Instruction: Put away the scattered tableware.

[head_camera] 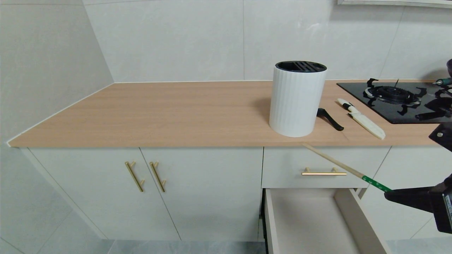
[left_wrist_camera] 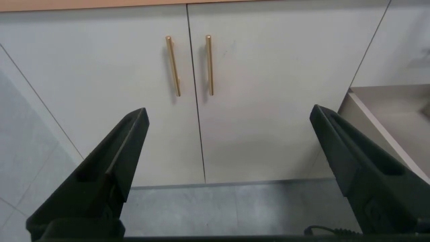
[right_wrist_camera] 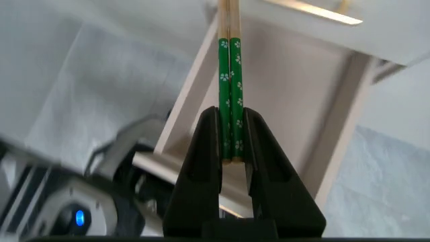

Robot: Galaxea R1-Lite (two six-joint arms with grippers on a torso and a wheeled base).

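We see our right hand [right_wrist_camera: 232, 119] closed tight on a pair of wooden chopsticks [right_wrist_camera: 230, 64], gripping them at their green ends, which carry a print of small white flower marks. In the head view that hand [head_camera: 389, 192] hangs low on the right, in front of the cabinets, and the chopsticks [head_camera: 339, 164] slant up from it across the closed upper drawer [head_camera: 282, 169], their tips reaching the front edge of the counter [head_camera: 176, 113]. Just below them an open drawer [head_camera: 355, 218] stands pulled out.

Our left hand [left_wrist_camera: 228, 114] is spread wide with nothing between its fingers, facing two pale cabinet doors [left_wrist_camera: 121, 87] with gold bar handles.

On the counter stands a white ribbed holder [head_camera: 296, 100] with a black slotted top. Beside it, towards the black gas hob [head_camera: 399, 100], lie a black-handled utensil [head_camera: 330, 119], partly hidden behind the holder, and a knife [head_camera: 362, 118] with a cream blade.
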